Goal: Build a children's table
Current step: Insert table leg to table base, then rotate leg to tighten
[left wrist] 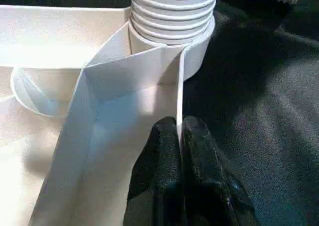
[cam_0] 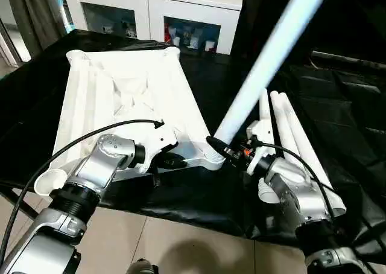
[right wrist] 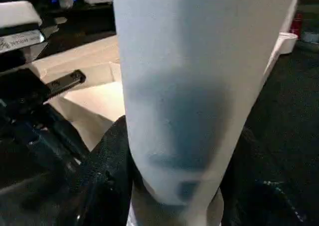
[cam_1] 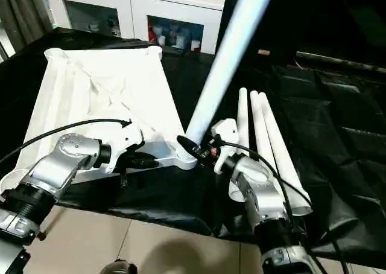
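Right pincer (cam_0: 224,151) clamped round leg (cam_0: 265,57) (base at tabletop (cam_0: 126,87) socket), left pincer (left wrist: 180,136) pinching rim.

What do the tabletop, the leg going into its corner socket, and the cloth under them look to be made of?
Tabletop: most likely moulded white plastic, matte, with thin ribs on its underside. Leg held by the right tool: a smooth, faintly glossy white tube, probably plastic, with a ribbed, threaded-looking end in the socket. Cloth: black sheeting with shiny creases, either coated fabric or plastic film.

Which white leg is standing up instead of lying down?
The leg in the right gripper, rising from the tabletop's near corner socket; the other three legs lie flat together.
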